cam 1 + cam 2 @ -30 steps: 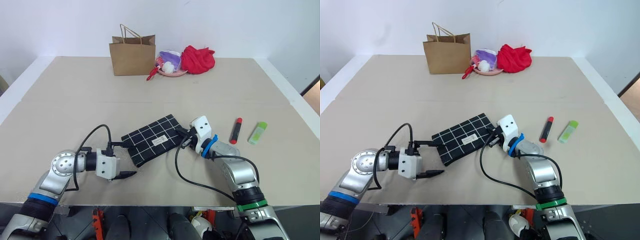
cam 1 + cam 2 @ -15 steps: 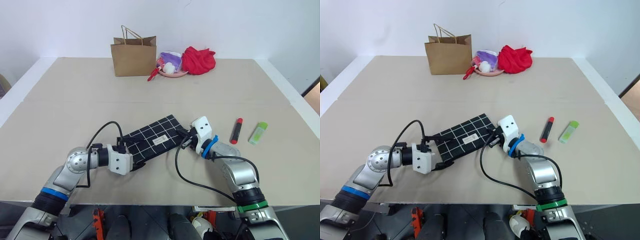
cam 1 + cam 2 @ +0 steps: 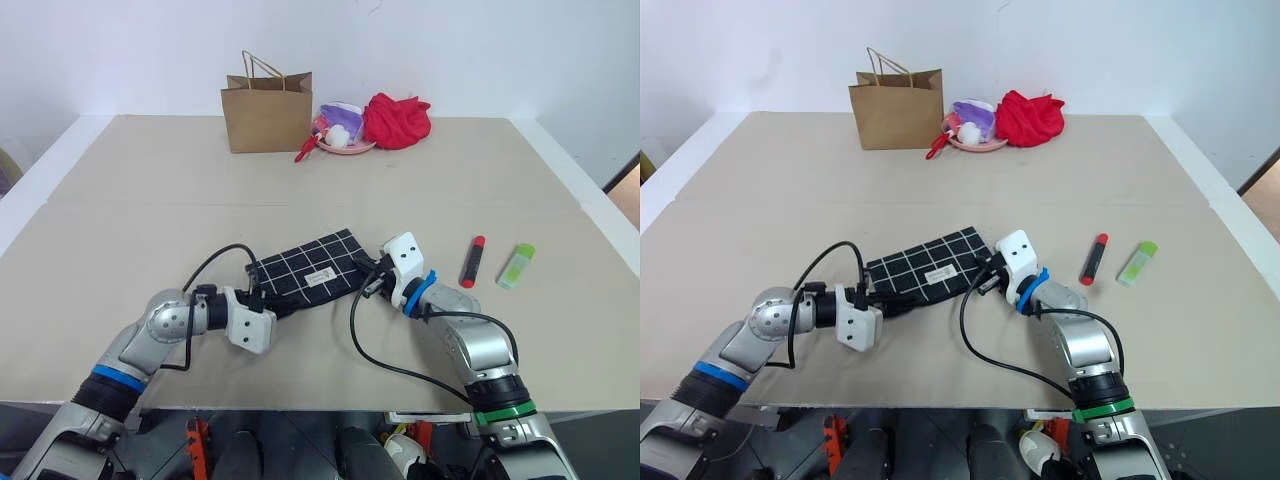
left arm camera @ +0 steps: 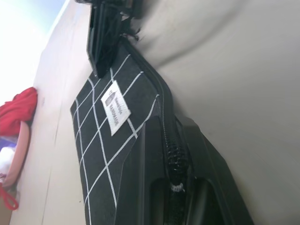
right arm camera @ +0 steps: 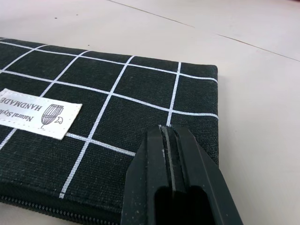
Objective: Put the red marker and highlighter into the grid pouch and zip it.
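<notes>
**Both grippers clamped on the grid pouch near the front of the tabletop**

Nearest the front edge of the tabletop (image 3: 120,200), the left gripper (image 3: 272,303) reaches in from the robot's left. Its jaws are closed tight on the near left end of the grid pouch (image 3: 310,272); the left wrist view shows the two fingers (image 4: 145,159) pinching the zipper edge between them. The right gripper (image 3: 372,280) comes in from the robot's right, and its jaws are pressed fully together at the pouch's right end, where the zipper pull sits. In the right wrist view the closed fingers (image 5: 176,178) lie over the near corner of the pouch fabric; whether they have hold of the pull cord cannot be told.

The pouch lies flat and slanted between the two grippers, a little in from the front edge and near the middle of the tabletop's width, its white label (image 3: 321,278) facing up.

To the right of the pouch, well apart from it, the red marker (image 3: 472,260) lies on the tabletop with its red cap pointing toward the far edge. The highlighter (image 3: 515,266) lies just beside it, closer to the right edge, not touching it.

At the far edge, around the middle, stand a brown paper bag (image 3: 266,113), a pink dish (image 3: 343,139) with small items, and a red cloth bundle (image 3: 397,118).
</notes>
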Motion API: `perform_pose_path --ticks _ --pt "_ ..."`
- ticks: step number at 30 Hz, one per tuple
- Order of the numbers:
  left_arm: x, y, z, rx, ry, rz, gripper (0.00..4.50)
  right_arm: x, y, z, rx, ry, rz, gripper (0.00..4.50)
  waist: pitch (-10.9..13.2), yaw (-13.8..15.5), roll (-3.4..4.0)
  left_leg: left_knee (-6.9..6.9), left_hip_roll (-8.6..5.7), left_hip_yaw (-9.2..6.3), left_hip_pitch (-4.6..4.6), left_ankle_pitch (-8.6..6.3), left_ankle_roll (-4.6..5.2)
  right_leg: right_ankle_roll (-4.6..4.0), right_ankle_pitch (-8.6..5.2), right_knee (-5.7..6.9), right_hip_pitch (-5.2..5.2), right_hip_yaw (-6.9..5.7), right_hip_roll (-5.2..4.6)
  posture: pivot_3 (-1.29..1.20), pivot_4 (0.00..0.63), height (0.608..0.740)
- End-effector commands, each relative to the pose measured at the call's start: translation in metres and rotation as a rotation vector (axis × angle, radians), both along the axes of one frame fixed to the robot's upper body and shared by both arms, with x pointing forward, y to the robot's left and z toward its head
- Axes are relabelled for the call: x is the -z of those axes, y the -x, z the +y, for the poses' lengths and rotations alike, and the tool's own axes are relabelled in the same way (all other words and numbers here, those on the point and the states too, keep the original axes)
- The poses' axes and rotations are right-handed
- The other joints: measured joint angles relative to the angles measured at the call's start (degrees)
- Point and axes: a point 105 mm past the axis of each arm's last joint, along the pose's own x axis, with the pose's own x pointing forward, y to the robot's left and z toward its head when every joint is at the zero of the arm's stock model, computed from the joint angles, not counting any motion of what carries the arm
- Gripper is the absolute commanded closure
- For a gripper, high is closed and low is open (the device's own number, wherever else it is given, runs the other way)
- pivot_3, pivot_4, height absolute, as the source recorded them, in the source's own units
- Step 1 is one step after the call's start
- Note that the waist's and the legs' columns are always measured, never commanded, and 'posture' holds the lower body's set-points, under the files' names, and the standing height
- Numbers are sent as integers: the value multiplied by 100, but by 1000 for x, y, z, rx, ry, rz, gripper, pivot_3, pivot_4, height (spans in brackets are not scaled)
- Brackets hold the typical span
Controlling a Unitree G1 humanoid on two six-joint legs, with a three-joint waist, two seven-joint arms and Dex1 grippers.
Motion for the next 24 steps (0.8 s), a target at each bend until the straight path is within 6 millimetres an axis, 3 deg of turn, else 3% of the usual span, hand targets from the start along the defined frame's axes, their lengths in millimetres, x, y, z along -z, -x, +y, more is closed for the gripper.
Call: perform_pose_path --ticks 1,5,9,14,15,19,22,23,24 --pt "-16 -10 5 -39 98 36 4485 -10 2 -2 4 -11 -35 4500 0 -5 0 0 0 0 0 1 1 1 2 0 -1 0 0 0 150 740" --pt "-21 -7 5 1 123 100 4485 -13 2 -3 7 -12 -43 4500 1 -9 1 -2 0 0 -4 1 1 1 0 0 -6 0 1 0 150 740" --pt "-12 -1 5 46 94 136 4485 -20 3 -5 13 -18 -64 4500 1 -10 1 -7 0 0 -6 0 1 1 -5 0 -7 0 1 0 150 740" --pt "-7 2 2 85 63 114 4485 -43 9 -12 44 -88 -108 4500 2 -9 2 -9 0 0 -9 1 1 0 -5 0 -11 0 1 0 150 740" --pt "-7 2 2 90 62 109 4500 -48 11 -14 51 -100 -110 3829 3 -8 2 -9 0 0 -9 0 1 0 -5 0 -11 0 1 0 150 740" --pt "-10 1 -2 117 56 95 4500 -60 34 -23 23 -92 -95 1964 2 9 2 -9 0 -1 -9 1 1 0 -6 0 -11 0 0 0 150 740" --pt "-13 0 -6 135 62 86 4500 -58 58 -38 37 -58 -44 436 2 43 2 -9 -2 -3 -14 0 1 1 -11 -1 -10 0 -1 0 150 740" --pt "-14 0 -7 144 61 82 4500 -54 66 -41 35 -50 -20 71 2 53 2 -9 -2 -4 -16 0 1 2 -13 -1 -11 -1 -1 0 150 740" --pt "-14 -1 -7 148 61 80 4500 -49 72 -44 38 -44 6 71 2 57 2 -9 -2 -4 -17 -1 1 2 -15 -2 -11 0 -1 0 150 740"
